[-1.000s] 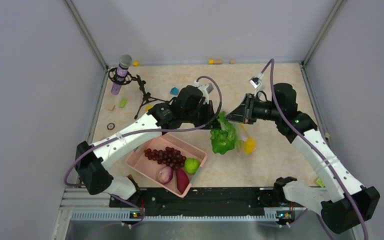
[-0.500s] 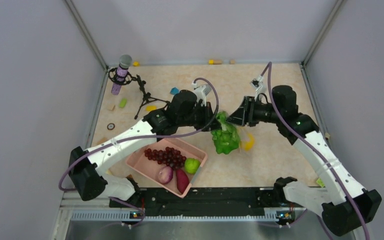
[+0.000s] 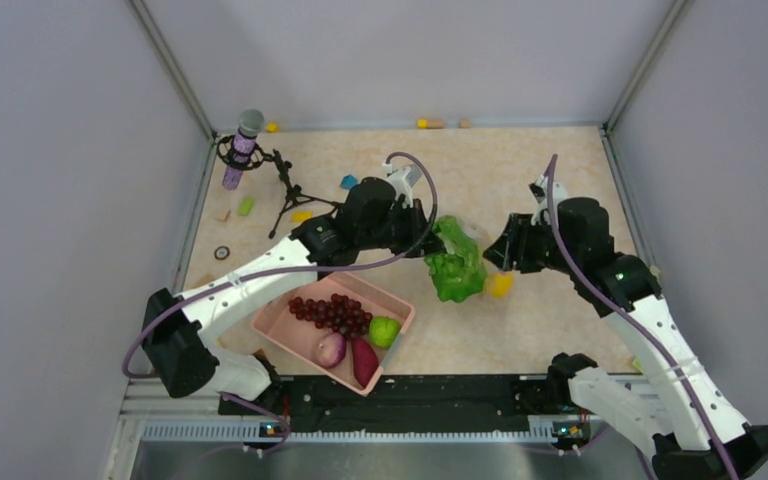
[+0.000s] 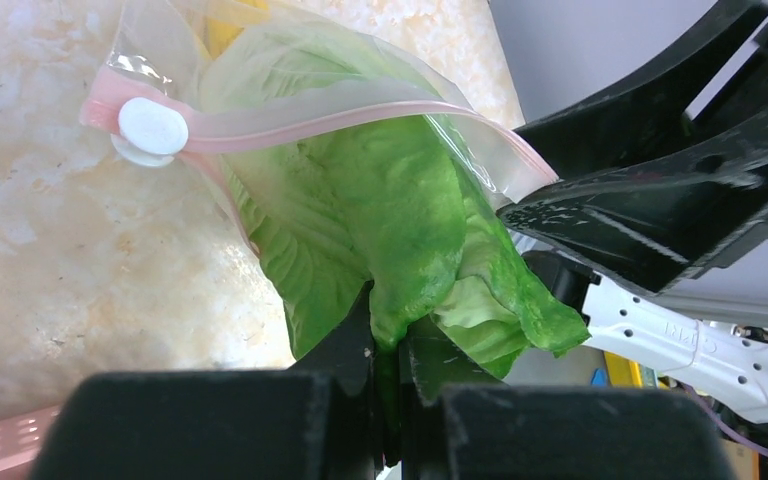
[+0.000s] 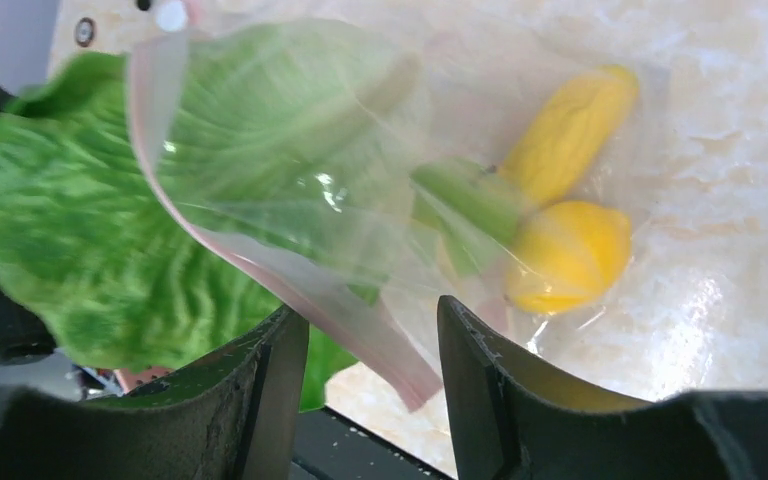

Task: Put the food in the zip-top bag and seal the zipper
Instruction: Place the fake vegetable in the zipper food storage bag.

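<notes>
My left gripper (image 3: 427,245) (image 4: 390,322) is shut on the stem end of the green lettuce (image 3: 455,268) (image 4: 380,200). The lettuce's leafy part lies inside the mouth of the clear zip-top bag (image 3: 480,268) (image 5: 430,120). The pink zipper (image 4: 310,118) stands open around the lettuce, with its white slider (image 4: 152,125) at one end. A lemon (image 5: 570,255) (image 3: 500,285) and a banana (image 5: 570,130) lie deep in the bag. My right gripper (image 3: 502,255) (image 5: 372,335) is open. The loose end of the zipper strip hangs between its fingers.
A pink basket (image 3: 278,322) near the left arm holds dark grapes (image 3: 332,312), a purple onion (image 3: 329,348), a sweet potato (image 3: 364,360) and a green fruit (image 3: 384,330). A microphone on a tripod (image 3: 243,150) stands at the back left. Small blocks (image 3: 348,183) are scattered about.
My right gripper has let go of the bag's mouth and drawn back to the right. The lettuce and bag have hardly moved. My left gripper still holds the lettuce.
</notes>
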You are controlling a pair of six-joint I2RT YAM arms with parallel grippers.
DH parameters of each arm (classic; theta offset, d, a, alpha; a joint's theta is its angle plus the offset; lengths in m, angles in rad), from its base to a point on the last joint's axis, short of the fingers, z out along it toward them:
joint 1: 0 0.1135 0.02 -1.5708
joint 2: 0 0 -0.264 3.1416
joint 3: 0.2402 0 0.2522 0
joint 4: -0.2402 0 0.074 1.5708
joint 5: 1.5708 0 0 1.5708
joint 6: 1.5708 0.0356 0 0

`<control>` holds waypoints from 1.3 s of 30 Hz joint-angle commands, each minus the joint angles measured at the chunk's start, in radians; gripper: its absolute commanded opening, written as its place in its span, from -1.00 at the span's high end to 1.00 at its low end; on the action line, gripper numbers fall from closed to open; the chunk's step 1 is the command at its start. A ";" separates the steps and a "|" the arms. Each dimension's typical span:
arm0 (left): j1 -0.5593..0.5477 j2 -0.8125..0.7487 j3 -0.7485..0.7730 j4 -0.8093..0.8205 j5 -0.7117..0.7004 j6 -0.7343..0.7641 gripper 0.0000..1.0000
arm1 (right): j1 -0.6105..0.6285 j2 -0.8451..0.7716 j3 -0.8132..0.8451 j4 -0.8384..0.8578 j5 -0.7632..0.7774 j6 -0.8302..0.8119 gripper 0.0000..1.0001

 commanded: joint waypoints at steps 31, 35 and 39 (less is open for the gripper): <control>0.019 0.039 0.215 -0.115 -0.013 0.006 1.00 | 0.006 -0.048 0.069 0.153 -0.484 0.021 1.00; 0.022 0.102 0.293 -0.203 0.085 0.120 1.00 | 0.006 -0.041 0.086 0.150 -0.520 -0.003 1.00; 0.022 0.126 0.336 -0.290 0.387 0.462 1.00 | 0.006 -0.041 0.123 0.071 -0.462 -0.048 1.00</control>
